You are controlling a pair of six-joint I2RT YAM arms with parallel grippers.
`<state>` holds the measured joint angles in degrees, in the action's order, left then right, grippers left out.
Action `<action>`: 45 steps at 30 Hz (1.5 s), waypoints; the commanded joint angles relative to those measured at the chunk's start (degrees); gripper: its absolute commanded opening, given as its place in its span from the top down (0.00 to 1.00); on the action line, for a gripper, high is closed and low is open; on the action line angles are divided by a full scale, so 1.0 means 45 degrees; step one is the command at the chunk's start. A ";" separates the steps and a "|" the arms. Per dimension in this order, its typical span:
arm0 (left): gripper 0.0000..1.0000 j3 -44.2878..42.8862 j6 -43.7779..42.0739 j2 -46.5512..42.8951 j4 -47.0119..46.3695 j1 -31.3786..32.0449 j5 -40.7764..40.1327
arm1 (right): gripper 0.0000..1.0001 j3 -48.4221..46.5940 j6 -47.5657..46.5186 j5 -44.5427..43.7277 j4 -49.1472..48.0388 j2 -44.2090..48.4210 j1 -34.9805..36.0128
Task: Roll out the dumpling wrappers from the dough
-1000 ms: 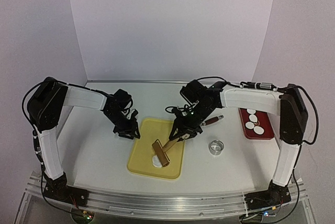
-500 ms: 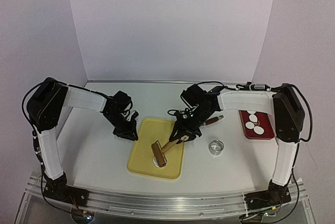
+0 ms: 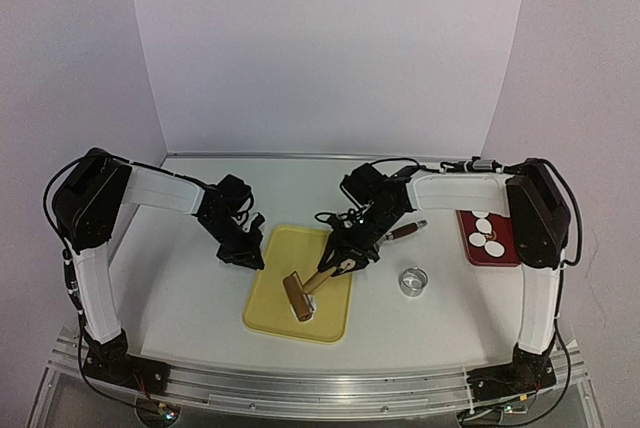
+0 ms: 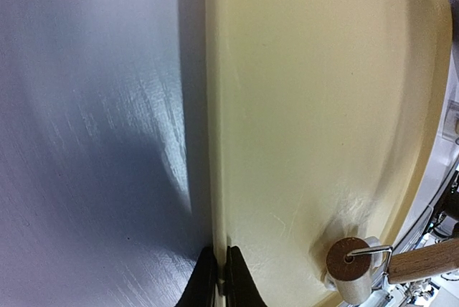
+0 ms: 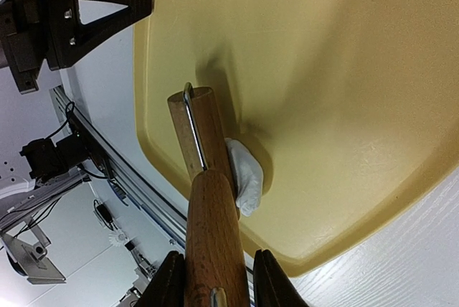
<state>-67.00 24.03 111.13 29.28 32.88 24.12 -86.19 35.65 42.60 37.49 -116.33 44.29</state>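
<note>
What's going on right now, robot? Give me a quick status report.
Left hand shut on yellow tray rim. Right hand shut on rolling pin, roller on dough lump. Finished wrappers on red tray. Nothing blocking the pin.

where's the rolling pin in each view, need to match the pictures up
top external: rolling pin lies low and centre, on the near half of the tray.
left wrist: rolling pin is in the bottom right corner, roller end-on, handle running off right.
right wrist: rolling pin is at bottom centre, its handle coming up from the lower edge.
shared landmark: the yellow tray under it.
</note>
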 commanded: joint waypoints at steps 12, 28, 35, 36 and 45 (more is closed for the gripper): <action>1.00 0.0544 0.0144 0.0497 0.0644 -0.0145 -0.1780 | 1.00 0.2874 -0.0057 -0.5081 0.2227 0.0436 -0.0805; 1.00 0.0225 0.0175 0.0582 0.0531 -0.0276 -0.1495 | 1.00 0.2373 -0.0335 -0.4569 0.1830 -0.1360 -0.0339; 1.00 0.0371 0.0387 0.0504 0.0480 -0.0426 -0.1620 | 1.00 0.2770 -0.0387 -0.4987 0.2008 -0.0848 -0.0525; 1.00 0.0392 0.0401 0.0472 0.0483 -0.0472 -0.1649 | 1.00 0.3070 -0.0425 -0.5087 0.2036 -0.0559 -0.0698; 1.00 0.0169 0.0460 0.0516 0.0506 -0.0530 -0.1593 | 1.00 0.3432 -0.0860 -0.4929 0.2141 -0.0131 -0.1465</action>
<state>-67.05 25.60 111.15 29.34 32.45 23.86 -73.73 35.60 44.97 32.57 -109.37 37.89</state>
